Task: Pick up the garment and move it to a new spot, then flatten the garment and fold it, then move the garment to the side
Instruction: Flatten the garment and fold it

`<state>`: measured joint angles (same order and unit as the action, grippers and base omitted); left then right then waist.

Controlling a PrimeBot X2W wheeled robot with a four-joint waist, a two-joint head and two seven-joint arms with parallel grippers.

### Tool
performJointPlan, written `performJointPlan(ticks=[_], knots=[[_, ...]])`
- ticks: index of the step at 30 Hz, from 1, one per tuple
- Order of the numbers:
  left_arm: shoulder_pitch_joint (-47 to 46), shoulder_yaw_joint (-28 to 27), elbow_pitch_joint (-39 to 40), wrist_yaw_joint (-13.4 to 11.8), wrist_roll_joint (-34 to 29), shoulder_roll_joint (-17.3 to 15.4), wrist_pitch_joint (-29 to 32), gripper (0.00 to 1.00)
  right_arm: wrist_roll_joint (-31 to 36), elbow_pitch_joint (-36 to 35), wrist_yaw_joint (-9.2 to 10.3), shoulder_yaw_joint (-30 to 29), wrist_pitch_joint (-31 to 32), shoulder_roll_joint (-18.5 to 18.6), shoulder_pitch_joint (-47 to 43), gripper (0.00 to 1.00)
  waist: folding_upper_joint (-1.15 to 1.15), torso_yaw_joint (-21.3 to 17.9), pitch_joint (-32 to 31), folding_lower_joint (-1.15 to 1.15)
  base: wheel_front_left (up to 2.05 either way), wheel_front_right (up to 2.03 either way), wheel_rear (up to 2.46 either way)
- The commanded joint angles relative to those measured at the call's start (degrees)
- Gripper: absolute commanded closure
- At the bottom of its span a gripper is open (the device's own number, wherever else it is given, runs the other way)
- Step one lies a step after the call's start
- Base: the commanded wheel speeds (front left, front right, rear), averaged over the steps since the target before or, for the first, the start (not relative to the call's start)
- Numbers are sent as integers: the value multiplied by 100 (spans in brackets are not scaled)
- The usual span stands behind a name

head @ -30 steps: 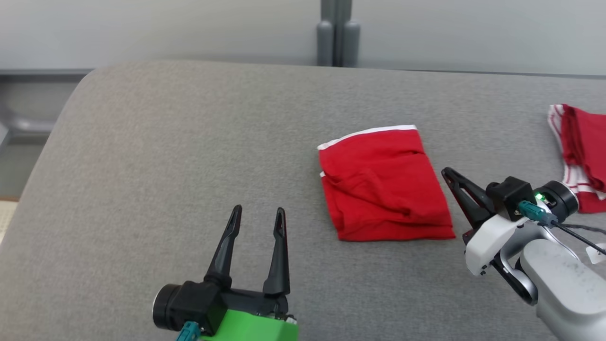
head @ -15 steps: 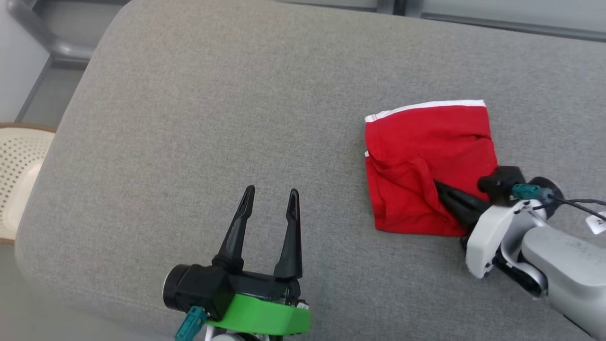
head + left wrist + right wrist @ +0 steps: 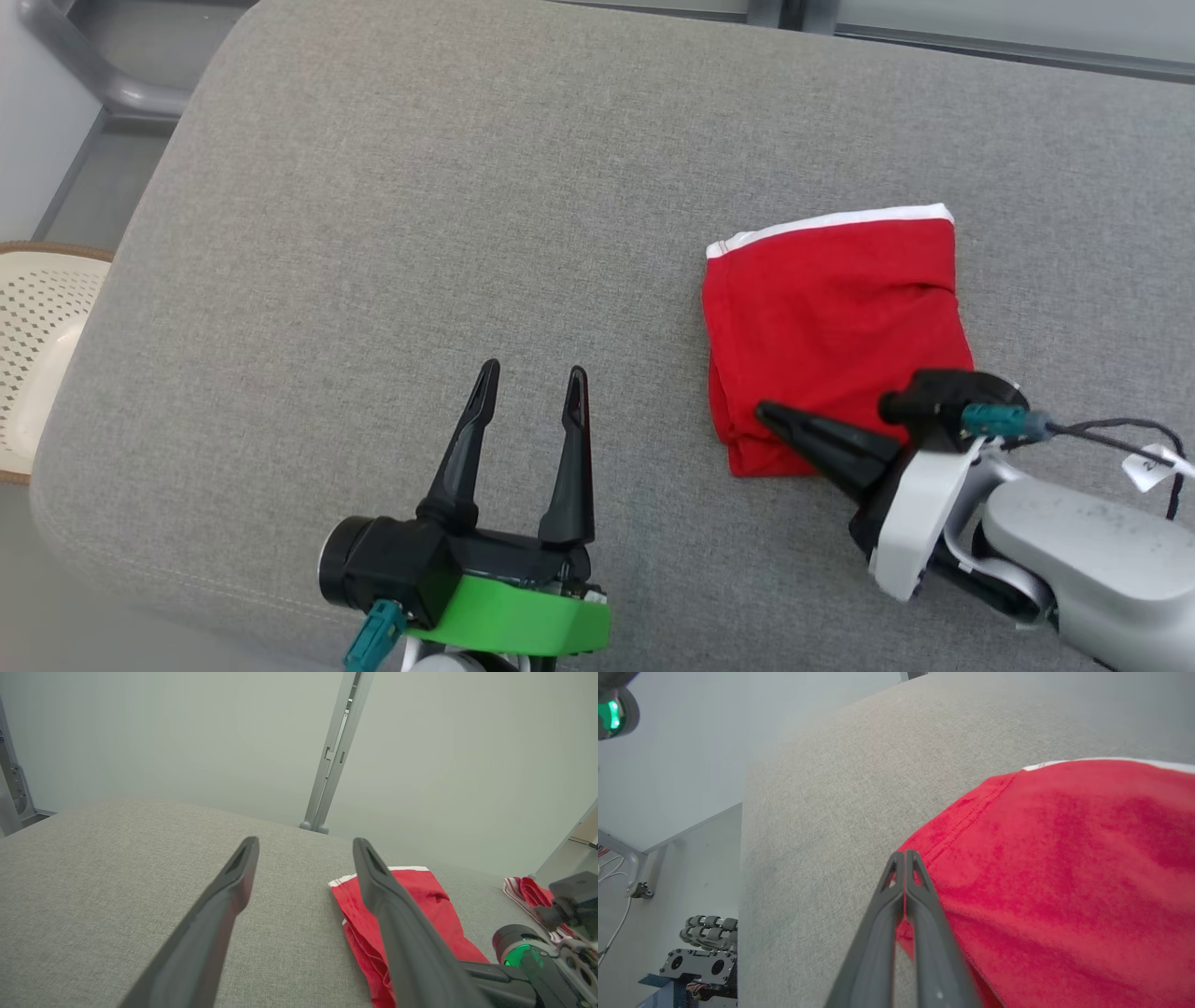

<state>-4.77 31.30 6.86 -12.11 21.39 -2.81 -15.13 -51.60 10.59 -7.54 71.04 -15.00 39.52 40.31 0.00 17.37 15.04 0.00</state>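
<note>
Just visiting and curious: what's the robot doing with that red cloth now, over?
Left gripper open, over bare grey cushion. Right gripper shut, tips over near corner of folded red garment. Nothing else on it.

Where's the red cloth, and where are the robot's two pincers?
red cloth (image 3: 831,317), head view, the middle of its top layer.
left pincer (image 3: 534,371), head view, midway between its open fingertips.
right pincer (image 3: 764,411), head view, its shut fingertips, over the cloth's near left corner.
</note>
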Motion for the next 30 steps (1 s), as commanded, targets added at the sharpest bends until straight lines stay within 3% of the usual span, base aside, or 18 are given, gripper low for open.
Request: performJointPlan(ticks=[1, 6, 11, 16, 18, 19, 20, 21, 30], knots=[[-4, -28, 17, 22, -25, -19, 1, 0, 74, 22, 11, -208, -20, 52, 39, 100, 0, -26, -22, 0, 0, 0, 0], [20, 28, -18, 53, -30, -19, 1, 0, 452, 468, 9, -479, -16, -159, -88, 100, 0, 21, -67, 0, 0, 0, 0], [69, 11, -90, 103, -19, -19, 1, 0, 333, 851, 9, -198, -18, -654, -271, 100, 0, 99, -167, 0, 0, 0, 0], [206, -128, -122, 56, -98, -20, 1, 0, 247, 648, 9, -149, -18, -1003, -566, 100, 0, 2, -458, 0, 0, 0, 0], [308, -239, -108, 49, -121, -20, 1, 0, 365, 492, 10, -440, -18, -1075, -762, 75, 0, -115, -632, 0, 0, 0, 0], [379, -320, -102, 27, -144, -20, 1, 0, 474, 410, 10, -668, -18, -1123, -912, 51, 0, -204, -745, 0, 0, 0, 0], [438, -388, -81, 15, -164, -20, 1, 0, 600, 358, 10, -935, -18, -1152, -1055, 15, 0, -276, -827, 0, 0, 0, 0], [516, -498, -52, -10, -181, -20, 1, 0, 752, 312, 10, -1255, -18, -1222, -1254, 0, 0, -386, -950, 0, 0, 0, 0], [1200, -1438, 326, 7, -573, -20, 1, 0, 2430, -132, 10, -3864, -17, -1985, -2904, 0, 0, -1307, -1608, 0, 0, 0, 0]])
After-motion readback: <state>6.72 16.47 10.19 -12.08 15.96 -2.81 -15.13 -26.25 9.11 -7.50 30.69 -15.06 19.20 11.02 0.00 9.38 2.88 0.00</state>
